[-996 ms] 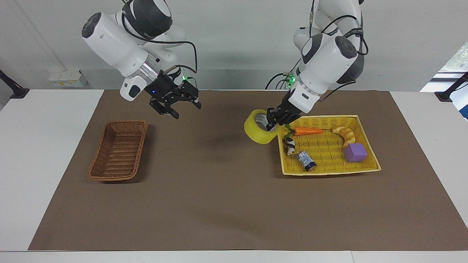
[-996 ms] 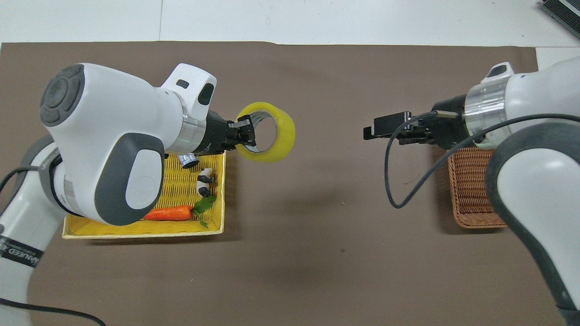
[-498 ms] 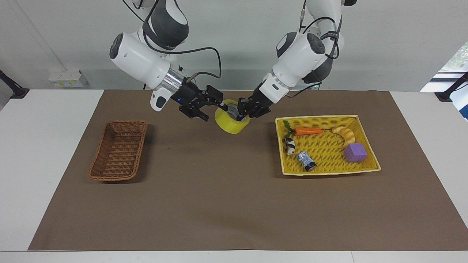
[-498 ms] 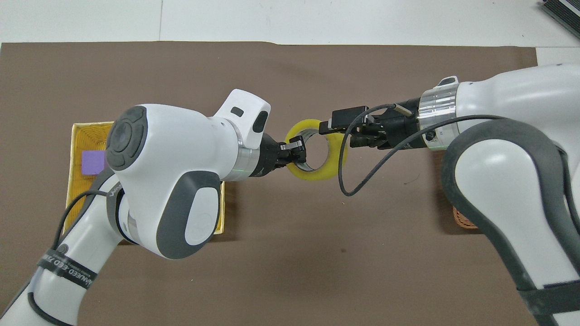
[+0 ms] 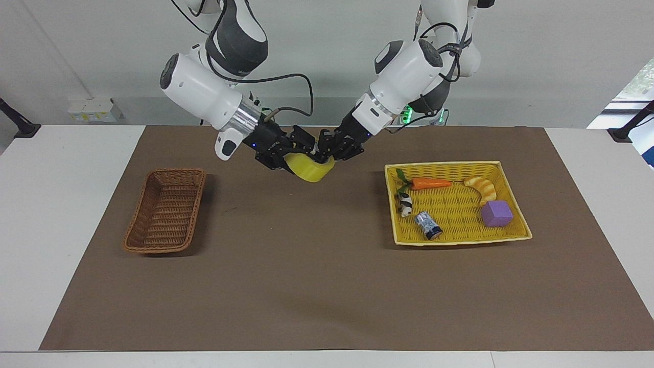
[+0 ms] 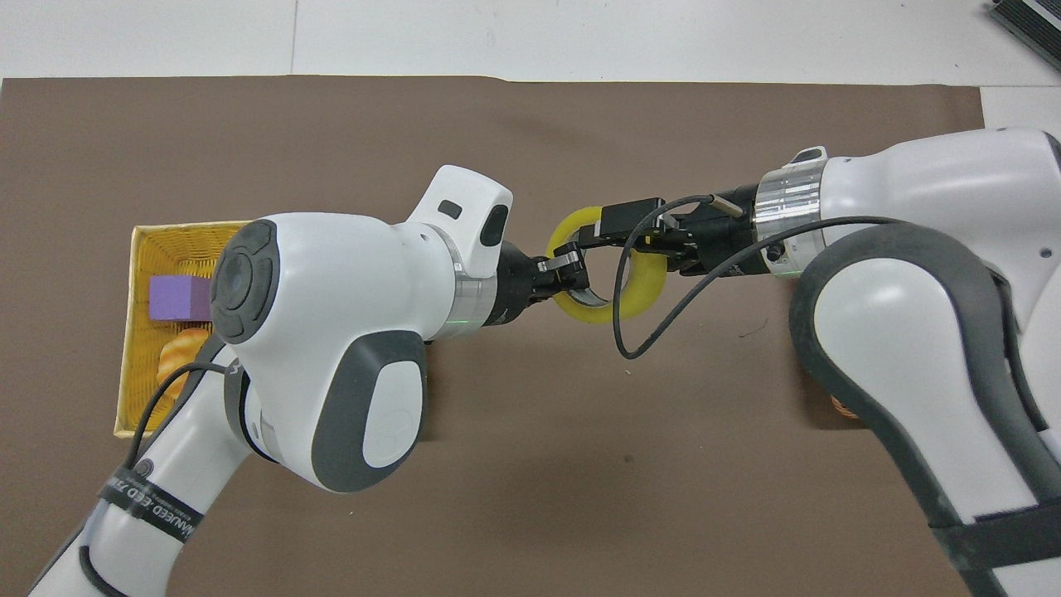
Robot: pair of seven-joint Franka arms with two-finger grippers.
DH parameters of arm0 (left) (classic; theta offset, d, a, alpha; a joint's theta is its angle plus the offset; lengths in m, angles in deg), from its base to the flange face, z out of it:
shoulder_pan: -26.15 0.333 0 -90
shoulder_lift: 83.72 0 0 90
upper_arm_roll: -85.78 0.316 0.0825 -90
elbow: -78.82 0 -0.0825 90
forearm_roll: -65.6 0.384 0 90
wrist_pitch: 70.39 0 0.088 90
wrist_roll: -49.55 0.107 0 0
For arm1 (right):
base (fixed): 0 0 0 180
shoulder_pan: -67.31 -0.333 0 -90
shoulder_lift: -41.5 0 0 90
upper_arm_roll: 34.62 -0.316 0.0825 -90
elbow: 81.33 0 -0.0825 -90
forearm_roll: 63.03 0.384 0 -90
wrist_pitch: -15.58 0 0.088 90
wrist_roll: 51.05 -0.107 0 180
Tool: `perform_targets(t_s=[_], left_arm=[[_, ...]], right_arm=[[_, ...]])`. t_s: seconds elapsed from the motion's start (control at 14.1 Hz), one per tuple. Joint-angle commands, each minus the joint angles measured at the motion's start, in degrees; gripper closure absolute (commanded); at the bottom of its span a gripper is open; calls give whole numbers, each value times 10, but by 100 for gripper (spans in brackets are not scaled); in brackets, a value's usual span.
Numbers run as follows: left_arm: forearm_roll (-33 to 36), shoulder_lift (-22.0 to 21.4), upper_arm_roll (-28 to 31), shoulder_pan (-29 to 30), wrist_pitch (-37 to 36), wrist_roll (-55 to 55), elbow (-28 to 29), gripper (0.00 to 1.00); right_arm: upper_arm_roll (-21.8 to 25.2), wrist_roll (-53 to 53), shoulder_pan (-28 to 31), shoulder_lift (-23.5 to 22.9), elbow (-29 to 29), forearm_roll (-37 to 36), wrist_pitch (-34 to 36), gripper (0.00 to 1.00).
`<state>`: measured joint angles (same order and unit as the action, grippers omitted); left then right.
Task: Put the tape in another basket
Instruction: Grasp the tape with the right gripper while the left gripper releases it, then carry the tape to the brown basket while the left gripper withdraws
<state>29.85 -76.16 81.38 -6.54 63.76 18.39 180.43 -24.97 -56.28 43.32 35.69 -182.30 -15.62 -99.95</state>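
Narrow brown woven wicker basket (image 5: 165, 210) sits empty at right arm's end of worktop. Right gripper (image 5: 284, 153) is at the translucent yellow ring-shaped tape roll (image 5: 308, 167), jaws astride its wall; can't tell if clamped. Left gripper (image 5: 329, 152) has jaws closed on roll, held up mid-worktop. Wide bright yellow woven basket (image 5: 511, 196) is w/o tape. Handover underway; release, carry and drop remain.

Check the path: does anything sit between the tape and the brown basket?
Nothing visible does. The tape hangs between the left claw and right claw, and only bare mat lies between it and the brown basket.
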Motion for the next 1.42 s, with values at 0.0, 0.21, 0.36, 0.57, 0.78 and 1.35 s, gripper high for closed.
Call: perform_targets(t_s=[0.0,0.21,0.36,0.57,0.78,1.35], left_arm=[[-16,-17,9,-11,17,-4,15,100],[-14,-14,10,-4,18,3,11,51],[-14,-18,12,0,10,0,9,0],[-15,-33,15,17,-13,-33,10,0],[-7,-41,18,54,-58,-37,7,0],[187,-41,19,151,-164,4,-4,0]], right_arm=[[1,-20,0,11,-17,13,-8,100],[1,-27,-1,10,-15,9,-11,100],[1,-29,-2,9,-12,8,-11,100],[1,-24,-2,8,-12,6,-11,100],[1,-21,-2,8,-12,1,-12,100],[3,90,30,13,-38,-231,31,100]])
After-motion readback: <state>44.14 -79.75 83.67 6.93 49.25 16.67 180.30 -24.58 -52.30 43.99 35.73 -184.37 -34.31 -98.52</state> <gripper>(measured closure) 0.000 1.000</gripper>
